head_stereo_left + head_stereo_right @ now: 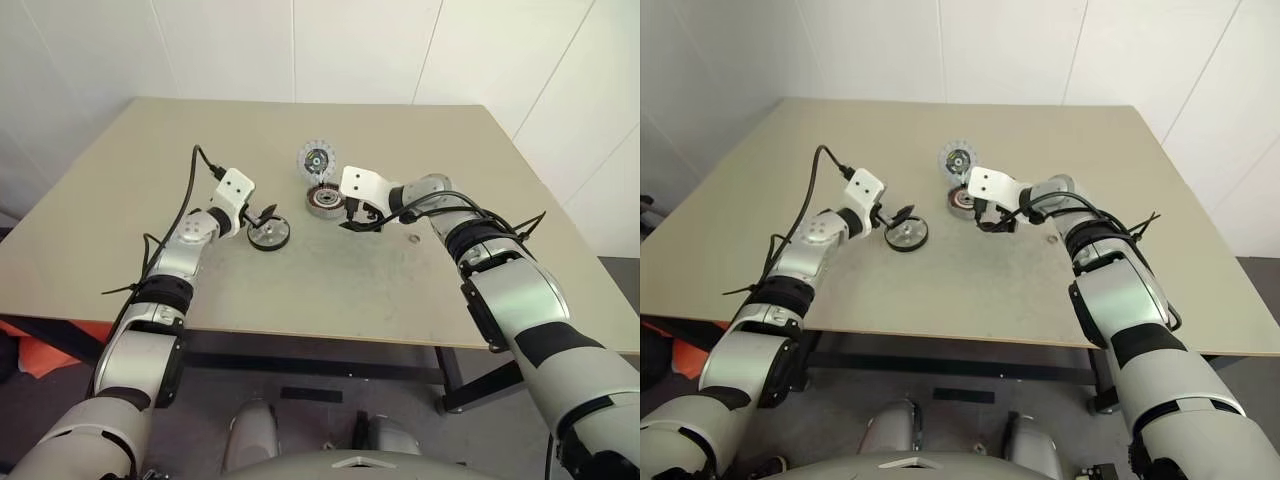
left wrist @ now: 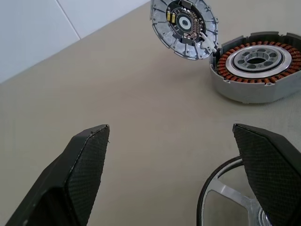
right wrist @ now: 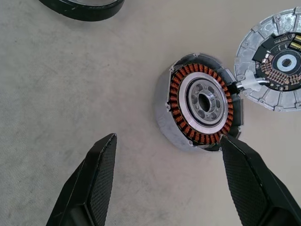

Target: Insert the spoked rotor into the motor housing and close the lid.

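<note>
Left gripper (image 2: 171, 174): you see its fingers spread wide and holding nothing; one textured black pad (image 2: 270, 165) overlaps the rotor's rim in the wrist view, contact not clear.
Right gripper (image 3: 171, 181): fingers wide apart, empty, poised beside the housing.
Rotor (image 1: 268, 234): thick round disc, shiny silver spoked face, black rim; lies flat on the table just ahead of your left gripper.
Housing (image 3: 200, 101): short silver metal cup, ring of copper windings, bright hub; open, at mid-table.
Lid (image 2: 184, 26): flat grey ribbed disc showing a dark circuit face; it touches the housing's far edge.
Table (image 1: 300, 290): matte beige, lightly scuffed.
</note>
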{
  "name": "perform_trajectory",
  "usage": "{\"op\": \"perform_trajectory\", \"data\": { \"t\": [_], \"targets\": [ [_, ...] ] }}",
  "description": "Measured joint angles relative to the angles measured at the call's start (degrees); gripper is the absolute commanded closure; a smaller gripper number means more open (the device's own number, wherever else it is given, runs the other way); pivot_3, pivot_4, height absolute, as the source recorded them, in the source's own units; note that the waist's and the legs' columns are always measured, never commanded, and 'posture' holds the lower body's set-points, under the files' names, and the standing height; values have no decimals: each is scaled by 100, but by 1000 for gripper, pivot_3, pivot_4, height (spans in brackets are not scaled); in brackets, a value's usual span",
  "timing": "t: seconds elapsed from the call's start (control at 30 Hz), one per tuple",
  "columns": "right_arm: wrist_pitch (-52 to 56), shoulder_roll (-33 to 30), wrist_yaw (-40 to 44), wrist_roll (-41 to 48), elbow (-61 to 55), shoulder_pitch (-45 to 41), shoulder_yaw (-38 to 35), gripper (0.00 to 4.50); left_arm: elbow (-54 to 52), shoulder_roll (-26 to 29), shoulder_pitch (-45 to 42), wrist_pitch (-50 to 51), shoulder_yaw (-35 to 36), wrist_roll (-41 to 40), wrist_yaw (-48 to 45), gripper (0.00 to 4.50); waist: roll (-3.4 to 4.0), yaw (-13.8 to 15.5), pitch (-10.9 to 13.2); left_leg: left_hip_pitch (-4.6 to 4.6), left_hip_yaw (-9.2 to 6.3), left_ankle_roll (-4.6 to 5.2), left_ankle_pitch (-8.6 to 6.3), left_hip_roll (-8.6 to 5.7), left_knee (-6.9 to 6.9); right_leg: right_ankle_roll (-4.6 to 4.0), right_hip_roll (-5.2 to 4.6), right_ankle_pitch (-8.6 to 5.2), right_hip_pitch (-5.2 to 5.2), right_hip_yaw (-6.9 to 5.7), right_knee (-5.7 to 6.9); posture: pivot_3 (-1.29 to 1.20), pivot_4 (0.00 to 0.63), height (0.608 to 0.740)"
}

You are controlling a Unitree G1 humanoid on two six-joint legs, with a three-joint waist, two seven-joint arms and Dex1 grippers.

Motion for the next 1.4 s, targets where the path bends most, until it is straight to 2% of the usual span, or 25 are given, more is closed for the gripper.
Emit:
{"op": "perform_trajectory", "data": {
  "t": [0.5,0.7,1.1,1.23,1.4],
  "targets": [
    [401,431,-1113,-137,413,-240,-125,572,-1754,-203,1065,888,-62,-57,148,68,4,-50,3,1,0,-5,2,4,-1,-1,5,-1,-2,1,3,0,0,740],
    [493,547,-1237,-168,424,-239,-190,572,-2031,-167,1129,1081,-60,-57,196,68,6,-146,3,1,-1,-6,3,5,-1,-1,6,-1,-2,1,3,0,0,740],
    [569,751,-1491,-188,439,-178,-402,572,-2206,-111,1277,1244,-60,-57,249,68,7,-145,4,1,0,-6,3,6,-1,-2,7,-1,-2,1,3,0,0,740],
    [586,752,-1552,-188,439,-84,-482,1811,-2221,-110,1278,1247,-60,-57,261,0,7,-145,4,2,0,-6,3,6,-1,-2,8,-1,-2,1,4,0,0,740],
    [668,756,-1644,-189,486,103,-526,1811,-2233,-109,1281,1254,-60,-57,270,0,7,-147,4,2,0,-6,3,6,-1,-2,8,-1,-2,1,4,0,0,740]
  ]
}}
